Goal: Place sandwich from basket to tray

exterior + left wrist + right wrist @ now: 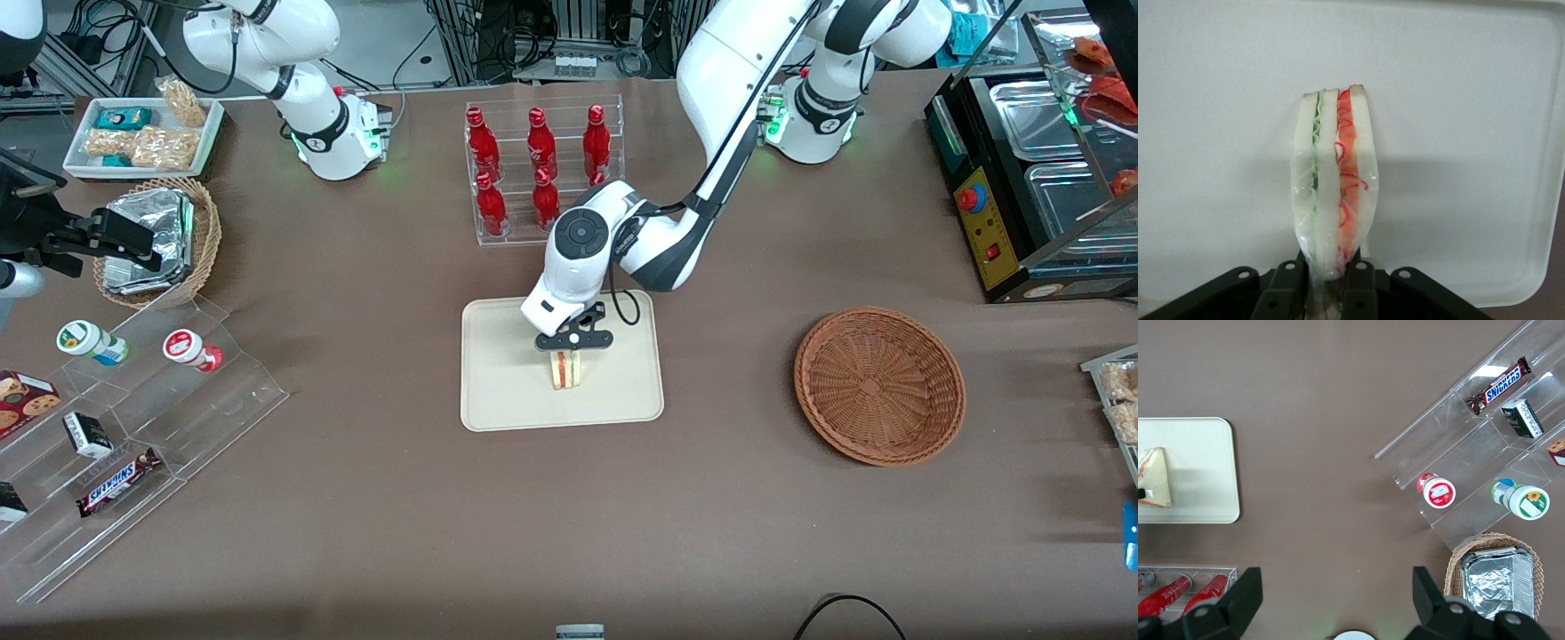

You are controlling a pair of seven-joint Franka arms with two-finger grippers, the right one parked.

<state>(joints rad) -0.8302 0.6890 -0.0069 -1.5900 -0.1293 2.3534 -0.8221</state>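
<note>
The sandwich [566, 369] is a white-bread wedge with green and red-orange filling, standing on edge at the middle of the cream tray [498, 396]. My left gripper [573, 341] comes down on it from above and is shut on it. In the left wrist view the black fingers [1289, 283] press both bread faces of the sandwich [1331, 187], with the tray [1458, 133] directly underneath. Whether the wedge touches the tray surface I cannot tell. The reddish-brown basket [878, 385] sits apart, toward the working arm's end of the table, with nothing in it. The right wrist view catches the sandwich [1155, 477] on the tray [1201, 473].
A clear rack of red bottles [539, 169] stands just past the tray, farther from the front camera. Toward the parked arm's end are a tiered acrylic stand [133, 418] with snacks, a small wicker basket of foil packets [160, 240] and a white snack tray [142, 133]. A food warmer [1040, 178] stands at the working arm's end.
</note>
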